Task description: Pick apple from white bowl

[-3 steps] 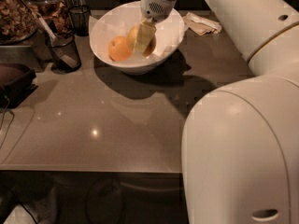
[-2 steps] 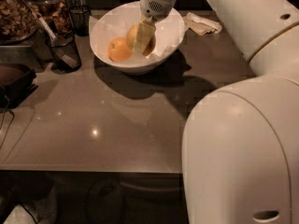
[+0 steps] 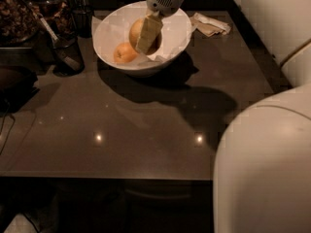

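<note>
The white bowl (image 3: 177, 30) stands at the back of the dark table. My gripper (image 3: 146, 43) reaches down into it from above and is shut on the apple (image 3: 135, 29), a golden round fruit held between the pale fingers (image 3: 148, 32) just above the bowl's floor. One finger covers the apple's right side. A deeper orange fruit (image 3: 124, 53) lies in the bowl to the lower left of the apple, apart from the gripper.
A black mesh cup (image 3: 65, 55) stands left of the bowl, with snack containers (image 3: 17, 13) behind it. A crumpled napkin (image 3: 210, 24) lies to the bowl's right. My white arm and body (image 3: 265, 169) fill the right side. The table's front edge (image 3: 107, 177) runs below.
The gripper has risen slightly inside the bowl with the apple, which now shows beside the finger. The orange fruit has stayed put.
</note>
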